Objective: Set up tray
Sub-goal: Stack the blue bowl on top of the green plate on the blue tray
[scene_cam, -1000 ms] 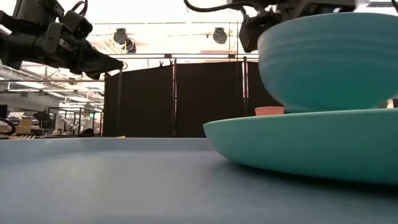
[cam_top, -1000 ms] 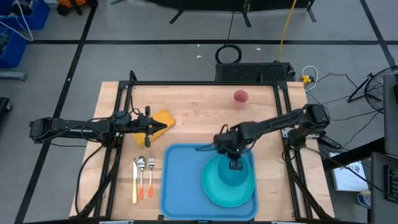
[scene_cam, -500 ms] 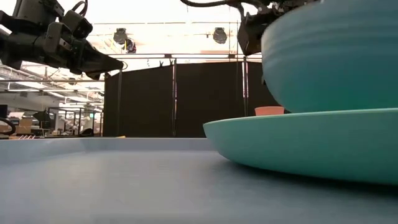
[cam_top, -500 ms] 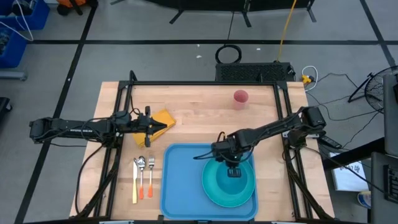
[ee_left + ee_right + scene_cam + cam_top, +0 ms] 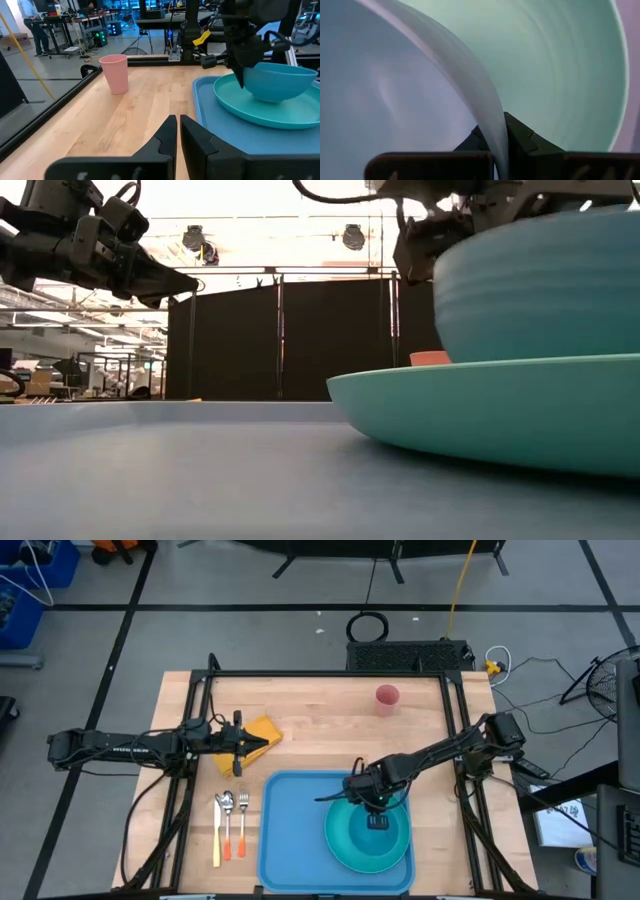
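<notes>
High view: tray [image 5: 295, 830] at lower centre of frame, turquoise plate [image 5: 345, 845] filling its right half. Right gripper [image 5: 374, 808] clamped on bowl [image 5: 278, 80] rim, one finger either side, bowl held just over plate, likely for stacking. Left gripper [image 5: 262, 744] at centre left over yellow cloth [image 5: 266, 727], fingers together, waiting. Cutlery [image 5: 229, 825] left of tray; pink cup [image 5: 387, 698] upper right.

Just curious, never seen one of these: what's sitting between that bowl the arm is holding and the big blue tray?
A round turquoise plate lies on the tray, right under the bowl pinched by the right gripper. The left wrist view shows it best.
</notes>
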`<action>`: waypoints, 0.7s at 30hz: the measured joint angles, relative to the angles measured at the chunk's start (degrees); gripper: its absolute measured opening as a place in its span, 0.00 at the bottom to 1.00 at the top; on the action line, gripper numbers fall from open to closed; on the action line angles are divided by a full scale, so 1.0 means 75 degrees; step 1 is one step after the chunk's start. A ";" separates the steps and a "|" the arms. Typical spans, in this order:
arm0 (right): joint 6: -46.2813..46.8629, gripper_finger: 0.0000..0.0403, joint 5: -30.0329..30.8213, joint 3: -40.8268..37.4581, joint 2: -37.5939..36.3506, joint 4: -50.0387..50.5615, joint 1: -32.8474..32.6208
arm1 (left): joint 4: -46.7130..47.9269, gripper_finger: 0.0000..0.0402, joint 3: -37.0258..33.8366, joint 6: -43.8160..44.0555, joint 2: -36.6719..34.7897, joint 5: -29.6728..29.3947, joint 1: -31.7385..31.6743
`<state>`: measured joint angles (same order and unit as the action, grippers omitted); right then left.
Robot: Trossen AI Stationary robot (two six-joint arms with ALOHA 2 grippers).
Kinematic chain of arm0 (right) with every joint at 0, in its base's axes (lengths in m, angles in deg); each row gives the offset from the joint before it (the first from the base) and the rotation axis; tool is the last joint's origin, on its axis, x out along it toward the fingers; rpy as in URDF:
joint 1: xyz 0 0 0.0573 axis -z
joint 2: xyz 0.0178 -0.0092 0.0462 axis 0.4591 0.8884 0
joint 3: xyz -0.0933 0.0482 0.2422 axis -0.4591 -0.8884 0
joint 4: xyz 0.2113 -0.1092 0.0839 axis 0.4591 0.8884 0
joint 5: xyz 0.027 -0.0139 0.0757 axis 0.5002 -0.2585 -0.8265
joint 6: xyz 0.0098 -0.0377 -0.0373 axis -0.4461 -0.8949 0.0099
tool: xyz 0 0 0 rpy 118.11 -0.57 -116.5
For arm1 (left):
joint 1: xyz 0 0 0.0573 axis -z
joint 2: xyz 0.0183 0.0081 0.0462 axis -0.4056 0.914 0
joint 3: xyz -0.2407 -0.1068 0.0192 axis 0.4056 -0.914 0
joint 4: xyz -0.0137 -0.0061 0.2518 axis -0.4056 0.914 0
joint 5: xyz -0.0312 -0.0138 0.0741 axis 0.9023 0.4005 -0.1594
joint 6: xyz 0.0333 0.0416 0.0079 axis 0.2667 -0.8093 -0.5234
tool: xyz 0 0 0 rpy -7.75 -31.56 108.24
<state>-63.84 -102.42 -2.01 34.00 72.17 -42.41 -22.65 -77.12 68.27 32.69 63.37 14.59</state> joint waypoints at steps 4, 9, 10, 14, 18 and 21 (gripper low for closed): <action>0.0073 0.01 0.0008 -0.0099 0.0000 -0.0080 0.0002 | -0.0001 0.06 0.0000 0.0046 0.0000 0.0000 0.0000; 0.0215 0.01 -0.0048 -0.0262 -0.0014 -0.0242 0.0005 | -0.0001 0.06 0.0000 0.0051 0.0000 0.0003 0.0000; 0.0221 0.01 -0.0062 -0.0285 -0.0015 -0.0286 0.0005 | -0.0001 0.06 0.0000 0.0052 0.0000 0.0000 0.0000; 0.0217 0.01 0.0000 -0.0315 -0.0015 -0.0304 0.0041 | -0.0003 0.06 0.0000 0.0119 0.0000 0.0002 0.0000; 0.0243 0.07 0.0129 -0.0323 0.0002 -0.0292 0.0135 | -0.0004 0.06 0.0000 0.0248 0.0000 0.0000 0.0003; 0.0228 0.10 0.0218 -0.0327 0.0002 -0.0280 0.0221 | -0.0007 0.06 0.0000 0.0270 0.0000 0.0001 0.0001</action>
<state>-62.13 -100.78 -4.46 34.01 70.08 -40.76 -22.70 -77.12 70.30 32.69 63.38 14.59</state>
